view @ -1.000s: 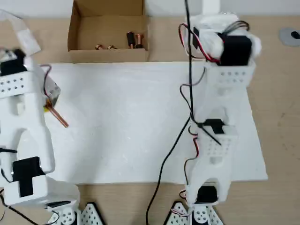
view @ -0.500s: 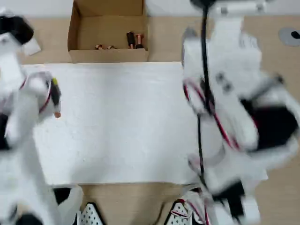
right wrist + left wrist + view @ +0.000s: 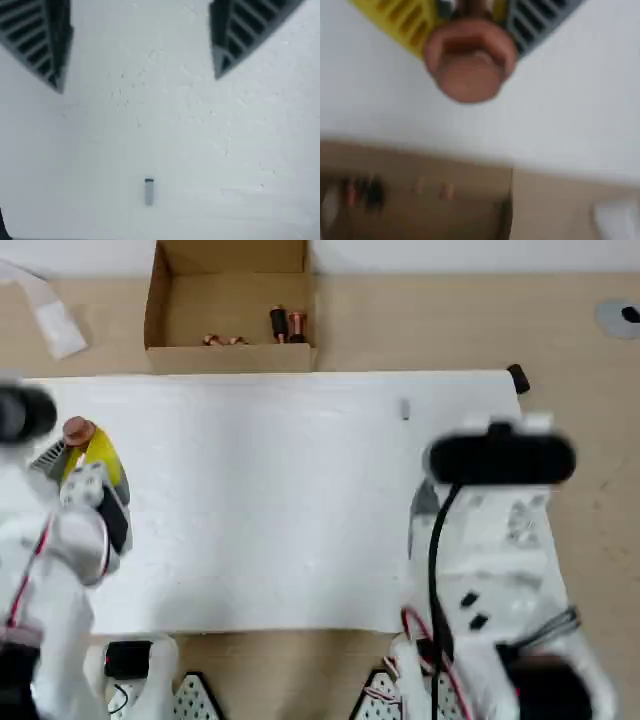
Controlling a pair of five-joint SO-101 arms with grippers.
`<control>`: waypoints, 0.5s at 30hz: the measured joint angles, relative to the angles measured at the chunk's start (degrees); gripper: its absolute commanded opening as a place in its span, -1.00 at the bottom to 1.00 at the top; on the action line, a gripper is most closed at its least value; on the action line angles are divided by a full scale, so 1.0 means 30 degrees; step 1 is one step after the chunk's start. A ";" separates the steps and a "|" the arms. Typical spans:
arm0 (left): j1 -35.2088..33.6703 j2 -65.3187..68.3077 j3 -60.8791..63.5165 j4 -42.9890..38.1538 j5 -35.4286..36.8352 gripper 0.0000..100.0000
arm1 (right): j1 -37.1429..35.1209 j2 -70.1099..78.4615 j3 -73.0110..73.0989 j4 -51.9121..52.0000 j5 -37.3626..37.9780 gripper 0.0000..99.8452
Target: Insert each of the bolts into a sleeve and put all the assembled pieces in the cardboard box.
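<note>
**Inspector:** The right arm is now sitting drawn back toward its base. A second ago the right arm [image 3: 500,570] was stretching to the far edge of the white mat [image 3: 260,510]; now it is resting further back over the mat.

**Clerk:** And the left arm [image 3: 60,560]?

**Inspector:** It is standing at the mat's far left side. The left arm's jaws, one yellow and one grey, are gripping a copper bolt [image 3: 78,430]. Earlier that bolt was slanting down toward the mat — now its head is pointing up at the high camera.

**Clerk:** The right arm's jaws?

**Inspector:** They are standing wide apart over bare mat, gripping nothing. One small sleeve [image 3: 149,191] is lying alone on the mat, well ahead of them, near the far edge.

**Clerk:** The cardboard box [image 3: 155,310]?

**Inspector:** It is sitting on the desk [image 3: 400,320], just beyond the mat's far edge, toward the left. Several copper pieces [image 3: 225,340] are lying inside along its near wall.

**Clerk:** Anything else?

**Inspector:** A small black item [image 3: 517,378] is lying at the mat's far right corner, and a white paper strip [image 3: 55,325] is lying on the desk left of the box.
</note>
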 measured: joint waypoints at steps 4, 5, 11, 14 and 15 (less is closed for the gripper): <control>-0.0029 -0.4659 0.5099 -0.3399 0.0000 -0.99 | 0.0000 -0.4513 0.4278 -0.1143 0.1729 -0.54; -0.0029 -0.5685 0.6623 -0.4161 0.0000 -0.99 | 0.0000 -0.5480 0.5216 -0.1231 0.2022 -0.54; -0.0029 -1.1751 1.4418 -0.5861 0.0000 -0.99 | 0.0000 -0.8996 0.9582 -0.1377 0.2227 -0.54; -0.0029 -1.1634 1.6352 -0.5919 0.0000 -0.99 | 0.0000 -0.9026 1.0725 -0.1377 0.2227 -0.54; 0.0000 -1.1810 1.6879 -0.5919 0.0000 -0.99 | 0.0000 -0.9026 1.1048 -0.1377 0.2227 -0.54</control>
